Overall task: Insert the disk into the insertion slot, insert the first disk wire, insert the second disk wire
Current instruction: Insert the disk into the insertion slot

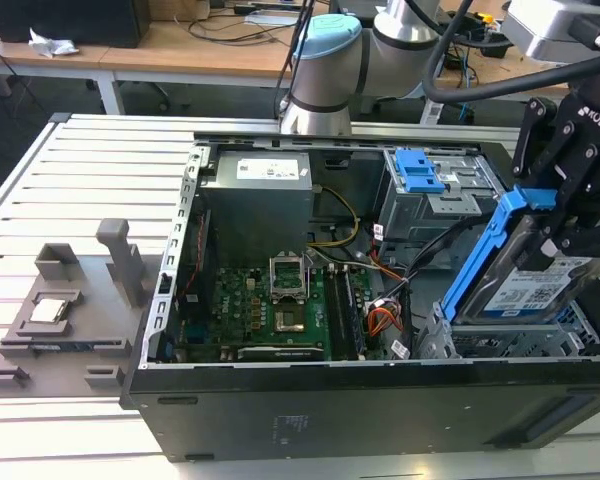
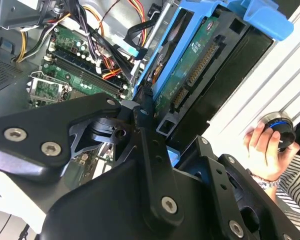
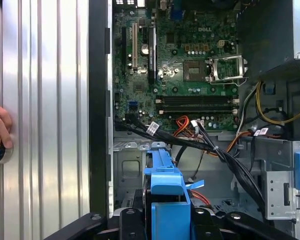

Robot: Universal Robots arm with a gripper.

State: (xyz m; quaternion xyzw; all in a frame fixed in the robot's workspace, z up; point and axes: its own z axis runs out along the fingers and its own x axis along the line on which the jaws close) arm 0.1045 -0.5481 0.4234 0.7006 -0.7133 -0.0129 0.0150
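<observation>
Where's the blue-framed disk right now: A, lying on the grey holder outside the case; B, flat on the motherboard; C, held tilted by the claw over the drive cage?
C: the claw grips the disk, which leans above the insertion slot at the exterior view's right.

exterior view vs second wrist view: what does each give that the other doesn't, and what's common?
Exterior view adds: the disk's label face, tilted over the insertion slot; the grey cage with a blue latch; the power supply; a grey fixture holding a chip, outside the case at the exterior view's left.
Second wrist view adds: the disk's circuit-board underside with connectors, and a person's hand on a knob.
Both: the gripper shut on the disk's blue caddy, the motherboard, loose wires.
</observation>
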